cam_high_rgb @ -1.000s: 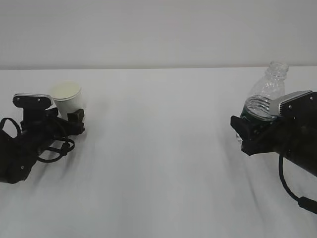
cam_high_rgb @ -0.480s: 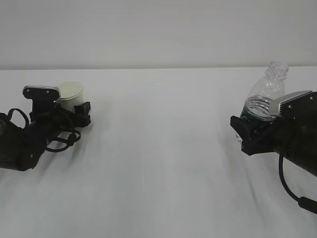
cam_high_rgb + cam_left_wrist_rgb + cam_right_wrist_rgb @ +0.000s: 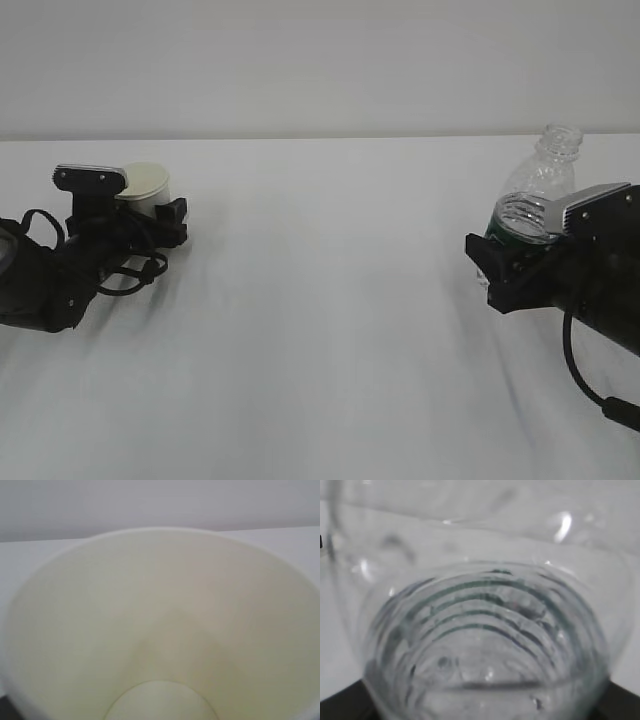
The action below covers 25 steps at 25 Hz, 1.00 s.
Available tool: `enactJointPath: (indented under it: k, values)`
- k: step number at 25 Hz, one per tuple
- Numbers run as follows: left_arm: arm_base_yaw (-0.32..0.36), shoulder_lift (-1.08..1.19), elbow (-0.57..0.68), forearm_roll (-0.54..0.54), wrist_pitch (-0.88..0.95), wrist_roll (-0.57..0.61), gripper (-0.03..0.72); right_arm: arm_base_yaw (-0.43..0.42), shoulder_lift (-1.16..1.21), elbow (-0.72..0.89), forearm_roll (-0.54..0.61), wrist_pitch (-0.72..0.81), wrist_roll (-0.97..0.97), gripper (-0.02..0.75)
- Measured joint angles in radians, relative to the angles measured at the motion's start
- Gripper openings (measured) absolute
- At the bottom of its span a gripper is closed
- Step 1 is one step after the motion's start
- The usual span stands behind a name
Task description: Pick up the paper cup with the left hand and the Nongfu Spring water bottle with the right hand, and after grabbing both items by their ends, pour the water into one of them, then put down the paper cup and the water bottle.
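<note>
1. The cup (image 3: 146,186) is matt white paper with a smooth, cream inside (image 3: 165,630).
2. The bottle (image 3: 537,190) is clear, glossy, ribbed plastic (image 3: 485,630).
3. Both arms (image 3: 60,275) look matt black, each with a grey metallic plate (image 3: 590,205).
4. The table (image 3: 320,330) is smooth, matt white.

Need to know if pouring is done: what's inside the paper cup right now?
The left wrist view looks straight into the paper cup: pale cream walls and a bare round bottom, no water plainly visible. A thin clear layer couldn't be ruled out. The cup's lowest near edge is cut off.
</note>
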Motion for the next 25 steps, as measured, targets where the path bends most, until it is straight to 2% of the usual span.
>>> enactJointPath:
  k: [5,13,18,25]
  values:
    - [0.0,0.0,0.0,0.002,0.002,0.0,0.574,0.0,0.0,0.0,0.0,0.0,0.0,0.493]
    - [0.0,0.0,0.0,0.002,-0.004,0.0,0.47,0.0,0.0,0.0,0.0,0.0,-0.003,0.493]
    - [0.0,-0.009,0.015,0.006,-0.004,0.0,0.463,0.0,0.0,0.0,0.0,0.0,-0.006,0.493]
    - [0.0,-0.089,0.135,0.015,-0.06,0.0,0.463,0.0,0.0,0.0,0.0,0.0,-0.006,0.493]
